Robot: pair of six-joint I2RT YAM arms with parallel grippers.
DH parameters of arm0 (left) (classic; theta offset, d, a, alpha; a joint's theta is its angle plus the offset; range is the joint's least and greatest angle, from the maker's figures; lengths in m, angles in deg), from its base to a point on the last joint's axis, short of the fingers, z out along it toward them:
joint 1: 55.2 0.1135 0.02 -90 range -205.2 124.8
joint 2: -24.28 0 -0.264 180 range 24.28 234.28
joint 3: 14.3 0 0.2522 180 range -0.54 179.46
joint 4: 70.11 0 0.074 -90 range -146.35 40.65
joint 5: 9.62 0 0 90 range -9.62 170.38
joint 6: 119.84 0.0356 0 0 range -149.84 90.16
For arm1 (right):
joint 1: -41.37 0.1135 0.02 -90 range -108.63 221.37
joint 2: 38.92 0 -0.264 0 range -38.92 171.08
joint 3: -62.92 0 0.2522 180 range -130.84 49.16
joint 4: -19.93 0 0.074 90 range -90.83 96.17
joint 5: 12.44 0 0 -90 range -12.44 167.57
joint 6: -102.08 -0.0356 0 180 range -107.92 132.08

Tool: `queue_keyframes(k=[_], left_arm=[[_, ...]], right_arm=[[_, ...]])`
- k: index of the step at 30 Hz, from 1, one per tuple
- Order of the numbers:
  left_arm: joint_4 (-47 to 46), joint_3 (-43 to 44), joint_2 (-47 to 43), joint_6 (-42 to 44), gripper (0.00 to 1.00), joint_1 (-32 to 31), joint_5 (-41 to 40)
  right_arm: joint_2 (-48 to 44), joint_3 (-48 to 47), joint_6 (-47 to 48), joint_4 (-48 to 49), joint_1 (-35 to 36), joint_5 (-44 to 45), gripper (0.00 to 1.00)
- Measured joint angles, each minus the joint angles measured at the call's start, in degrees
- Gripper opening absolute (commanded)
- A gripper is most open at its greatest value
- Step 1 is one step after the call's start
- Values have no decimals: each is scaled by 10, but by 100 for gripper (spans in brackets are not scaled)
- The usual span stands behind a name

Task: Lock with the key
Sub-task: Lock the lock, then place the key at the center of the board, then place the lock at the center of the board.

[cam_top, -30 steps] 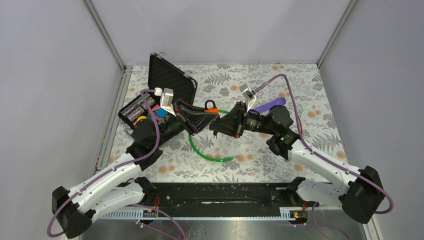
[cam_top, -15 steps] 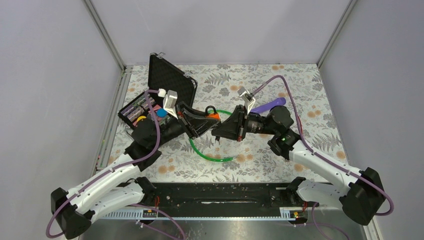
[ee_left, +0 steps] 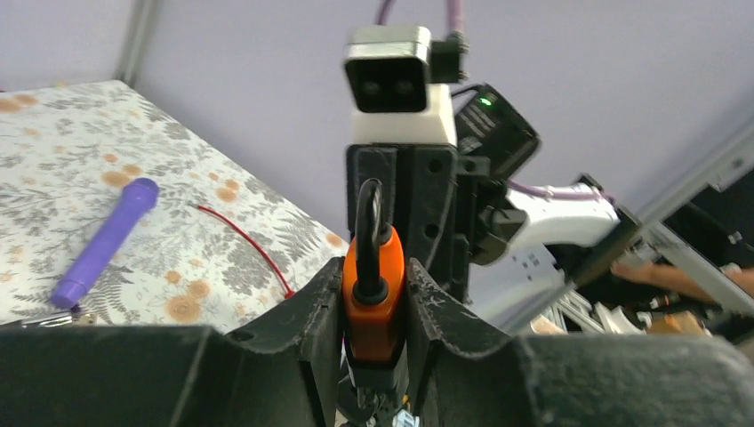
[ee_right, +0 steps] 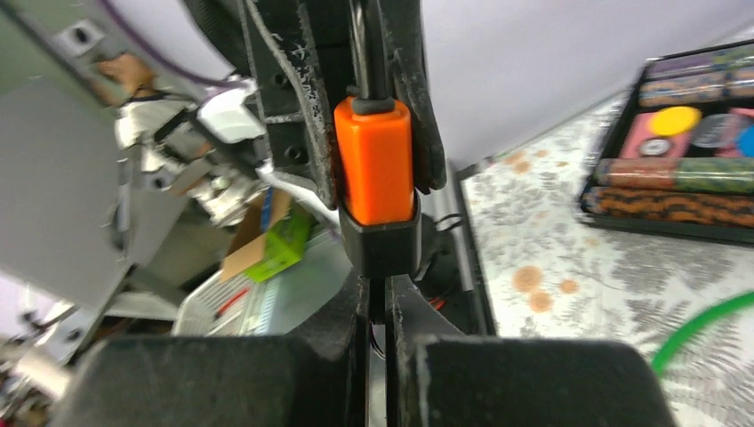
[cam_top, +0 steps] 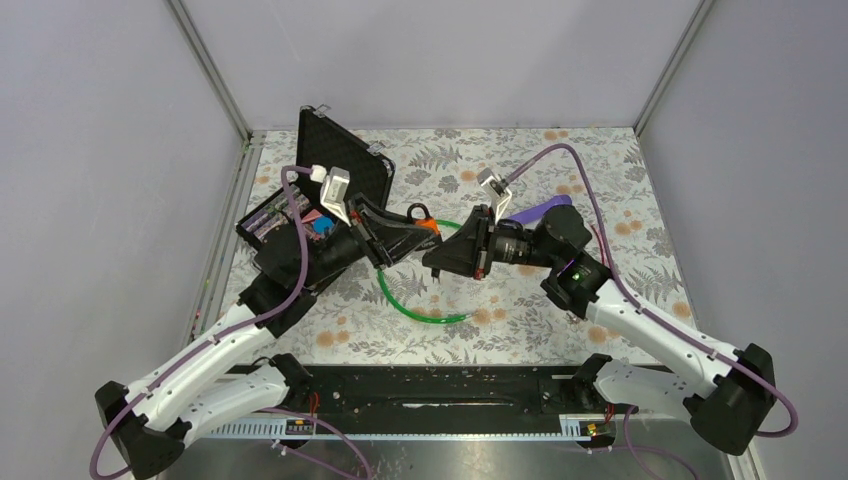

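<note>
Here the left claw (ee_left: 374, 283) is clamped on the orange padlock (ee_left: 372, 311), held aloft over the tabletop's middle. The right claw (ee_right: 378, 292) pinches the key (ee_right: 378, 311) at the padlock's base. A green hoop (cam_top: 420, 312) lies on the table beneath.

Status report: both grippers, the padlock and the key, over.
Left gripper shut on orange padlock. Right gripper shut at padlock's base, key hidden in grip. Nothing blocking.
</note>
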Motion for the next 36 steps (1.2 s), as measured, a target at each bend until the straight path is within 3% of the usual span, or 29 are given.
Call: queue_keyframes(k=[4, 8, 16, 20, 24, 27, 31, 36], left_arm=[[21, 4, 2, -5, 0, 2, -59], [45, 24, 25, 1, 0, 9, -71], [55, 66, 78, -8, 0, 95, 101], [11, 65, 94, -43, 0, 136, 165], [-130, 65, 113, -74, 0, 214, 105], [-191, 65, 122, -90, 0, 226, 92], [-225, 65, 136, -93, 0, 222, 92], [-198, 60, 142, -63, 0, 220, 76]], right_arm=[[-3, -43, 87, -119, 16, 80, 0], [-2, -55, 126, -159, 18, 119, 0], [20, -78, 187, -186, 6, 98, 0], [28, -79, 180, -188, 5, 77, 0], [37, -52, 117, -186, 29, -29, 0], [42, -33, 65, -160, 32, -65, 0], [31, -34, 57, -184, 23, -55, 0], [8, -48, 92, -290, -39, 29, 0]])
